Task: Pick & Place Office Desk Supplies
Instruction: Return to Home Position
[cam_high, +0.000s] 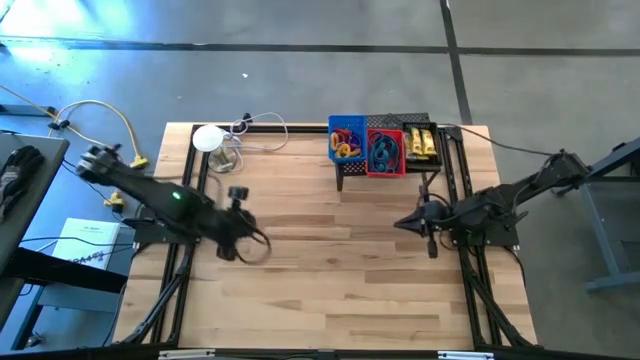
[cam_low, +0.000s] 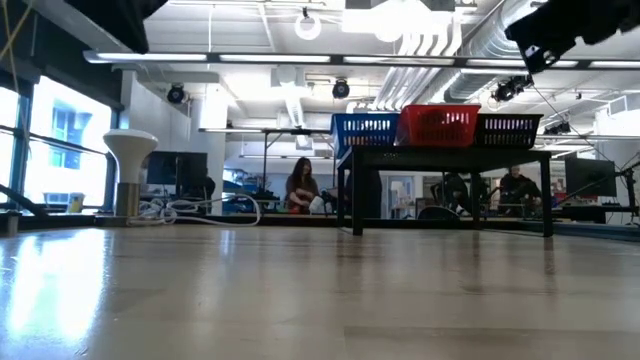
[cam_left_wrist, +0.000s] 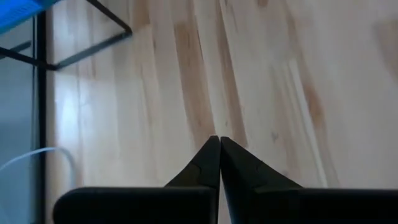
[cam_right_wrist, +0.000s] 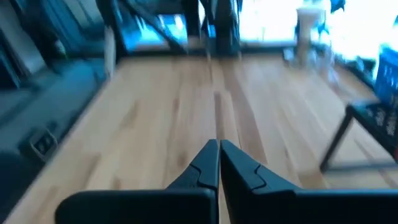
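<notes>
**Sam:** Where are the desk things sitting?

**Mia:** They are all sitting in three bins on the black shelf. The shelf is standing at the far side of the wooden table, a bit right of the middle.

**Sam:** What is lying in each bin?

**Mia:** The blue bin on the left is holding the purple and orange rings. The red bin in the middle is holding the blue and black loops. The black bin on the right is holding yellow boxes. They may be crayon boxes, but they are too small to tell.

**Sam:** What are the arms doing?

**Mia:** The left gripper is hanging over bare wood on the left part of the table. Its two fingers are pressing together and holding nothing. The right gripper is hanging over the right part, nearer than the shelf and pointing left. Its fingers are pressing together too, with nothing between them.

**Sam:** Is anything else sitting there?

**Mia:** A white round device is standing at the far left with its cable curling beside it. A person is sitting in the room behind.
</notes>
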